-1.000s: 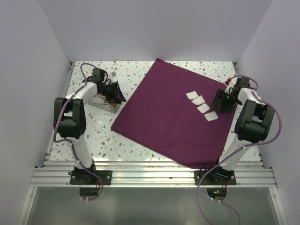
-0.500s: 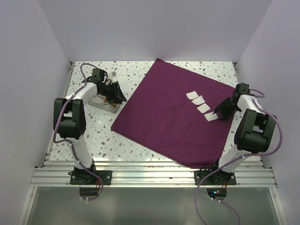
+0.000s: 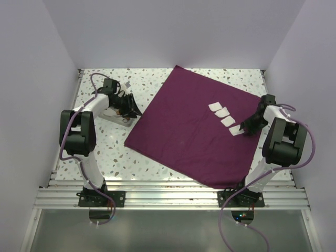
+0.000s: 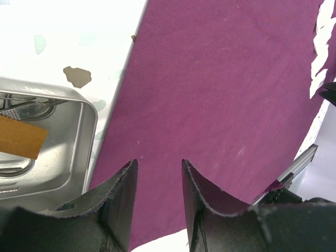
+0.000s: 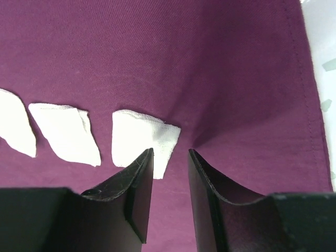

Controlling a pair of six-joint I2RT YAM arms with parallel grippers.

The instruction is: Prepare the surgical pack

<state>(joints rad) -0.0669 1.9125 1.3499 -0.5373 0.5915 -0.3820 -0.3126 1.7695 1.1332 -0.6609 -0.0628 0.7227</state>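
Note:
The surgical pack's plum-purple cloth lies spread flat as a large square. Several white gauze squares sit in a diagonal row on its right half. My right gripper is low over the cloth, right beside the nearest gauze square. Its jaws stand open a narrow gap with the gauze's edge partly between them, and the cloth creases just ahead. My left gripper hovers open and holds nothing at the cloth's left edge, next to the shiny metal tray that holds instruments.
The tray rests on the speckled tabletop left of the cloth. A brown flat piece lies inside it. White walls enclose the table on three sides. The aluminium rail with both arm bases runs along the near edge.
My right gripper has swung down from the cloth's right edge to the nearest gauze square, and its jaws have narrowed. The left gripper has barely shifted.

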